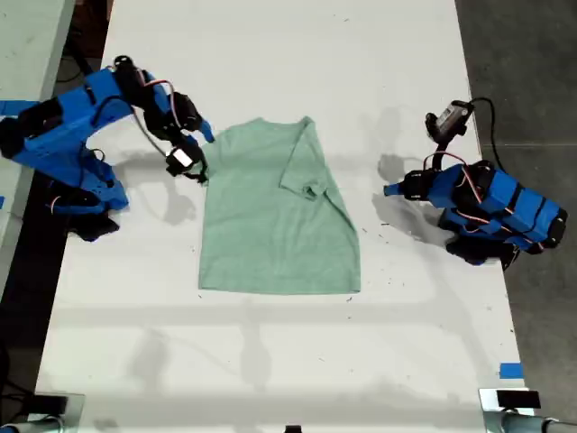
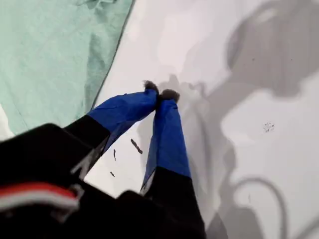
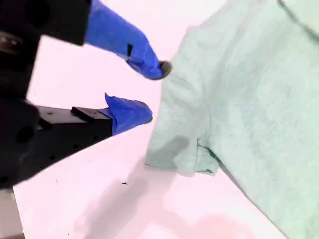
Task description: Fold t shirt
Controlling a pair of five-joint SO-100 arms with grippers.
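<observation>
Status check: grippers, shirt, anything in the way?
My first gripper shut, empty, over bare table. My second gripper open at t shirt edge, not gripping. One sleeve folded in. Nothing in the way.

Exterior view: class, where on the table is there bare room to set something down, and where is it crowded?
Bare table lies below the t shirt and above its collar. Crowded: my second gripper at the shirt's exterior-view left edge; my first gripper sits to its right.

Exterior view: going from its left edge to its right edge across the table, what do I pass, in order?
My second gripper on its blue arm → the t shirt → my first gripper on the other blue arm.
</observation>
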